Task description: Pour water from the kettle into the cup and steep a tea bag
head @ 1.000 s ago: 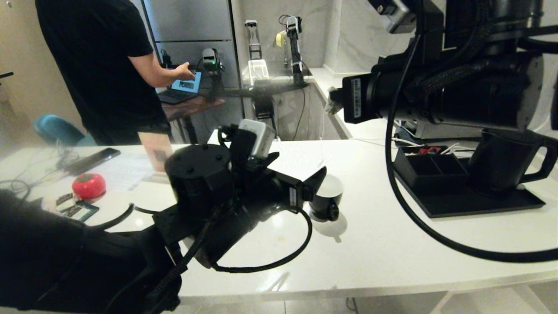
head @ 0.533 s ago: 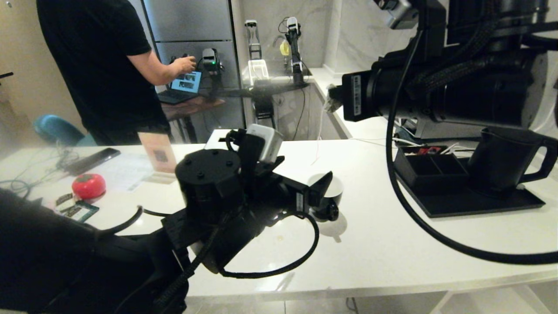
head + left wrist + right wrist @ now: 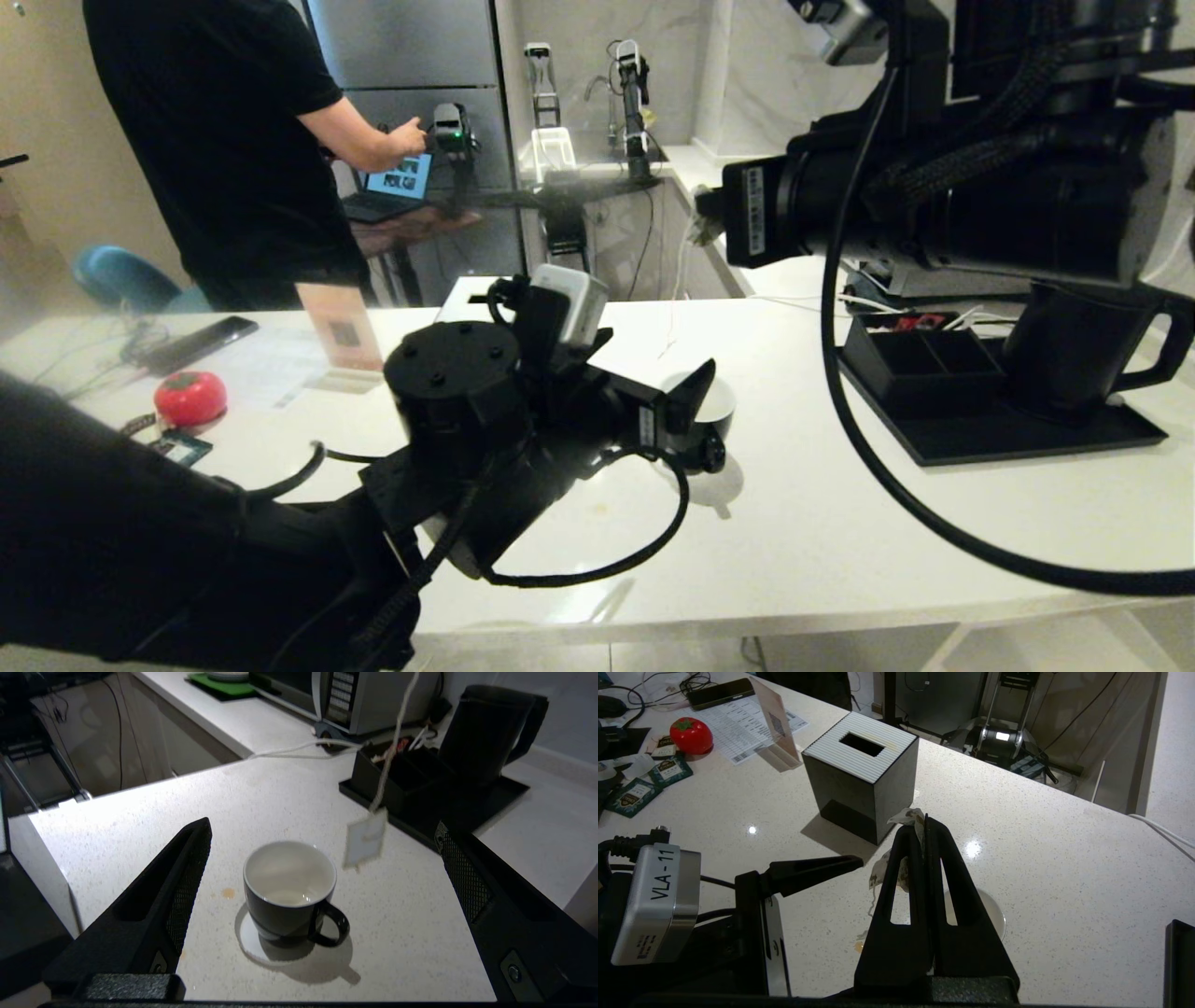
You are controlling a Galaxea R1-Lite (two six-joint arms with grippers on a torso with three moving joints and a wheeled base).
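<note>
While right gripper (image 3: 924, 826) pinches the tea bag (image 3: 906, 816), left gripper (image 3: 322, 868), jaws apart, should straddle the cup (image 3: 289, 891); kettle (image 3: 1074, 350) at three o'clock.

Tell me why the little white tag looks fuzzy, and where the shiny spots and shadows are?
Left wrist view: the tea bag tag is blurred, probably swinging on its string; the cup is sharp and throws a dark shadow on the counter. Right wrist view: two bright glare spots shine on the counter; the tissue box casts a shadow. Head view: the arms look bent by the wide lens.
</note>
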